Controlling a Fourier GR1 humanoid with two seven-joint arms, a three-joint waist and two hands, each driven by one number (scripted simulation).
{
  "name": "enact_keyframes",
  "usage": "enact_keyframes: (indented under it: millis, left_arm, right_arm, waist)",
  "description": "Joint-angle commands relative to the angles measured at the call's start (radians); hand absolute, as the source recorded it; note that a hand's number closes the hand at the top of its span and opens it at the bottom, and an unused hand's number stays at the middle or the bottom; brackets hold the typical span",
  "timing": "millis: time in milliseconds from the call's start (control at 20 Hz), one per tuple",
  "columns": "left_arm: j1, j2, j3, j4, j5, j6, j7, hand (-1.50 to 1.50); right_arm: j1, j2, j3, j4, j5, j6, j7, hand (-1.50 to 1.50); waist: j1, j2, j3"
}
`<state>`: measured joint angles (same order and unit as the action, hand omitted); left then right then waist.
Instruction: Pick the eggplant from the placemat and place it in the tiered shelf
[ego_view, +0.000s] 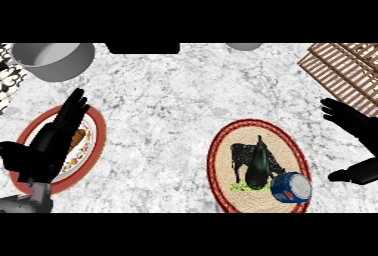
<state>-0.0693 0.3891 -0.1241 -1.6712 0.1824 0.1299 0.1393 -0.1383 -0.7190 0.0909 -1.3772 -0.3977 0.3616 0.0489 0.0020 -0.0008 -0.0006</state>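
while the eggplant (258, 167) lies on the placemat (224, 165), the right hand (353, 125) hovers beside it, fingers spread, holding nothing.

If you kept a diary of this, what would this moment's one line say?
eggplant on placemat, untouched | right hand open beside it | left hand open over plate | tiered shelf far right

The eggplant (257, 166) lies on the round placemat (221, 165), a blue can (291, 187) just right; the open right hand (356, 131) is near the tiered shelf (345, 72).
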Motion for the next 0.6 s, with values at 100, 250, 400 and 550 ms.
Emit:
enact_keyframes:
  millis: [100, 250, 400, 550]
  left_arm:
    - [0.006, -0.008, 0.029, -0.020, -0.007, -0.024, 0.025, 0.00]
    - [0.001, -0.054, 0.001, -0.025, -0.049, -0.001, 0.037, 0.00]
    - [0.020, -0.020, 0.042, -0.046, -0.024, -0.049, 0.026, 0.00]
    - [0.040, -0.045, 0.024, -0.044, -0.037, -0.050, 0.019, 0.00]
  right_arm:
    - [-0.025, -0.014, 0.034, -0.111, 0.039, 0.048, 0.169, -1.50]
    - [-0.074, 0.038, 0.054, -0.115, 0.070, 0.030, 0.265, -1.50]
    - [-0.125, 0.088, 0.118, -0.109, 0.165, 0.007, 0.298, -1.50]
    - [-0.098, 0.077, 0.156, -0.144, 0.265, 0.014, 0.294, -1.50]
  waist:
    - [-0.001, -0.001, 0.000]
    - [0.000, 0.000, 0.000]
    - [0.007, 0.001, 0.000]
    - [0.004, 0.000, 0.000]
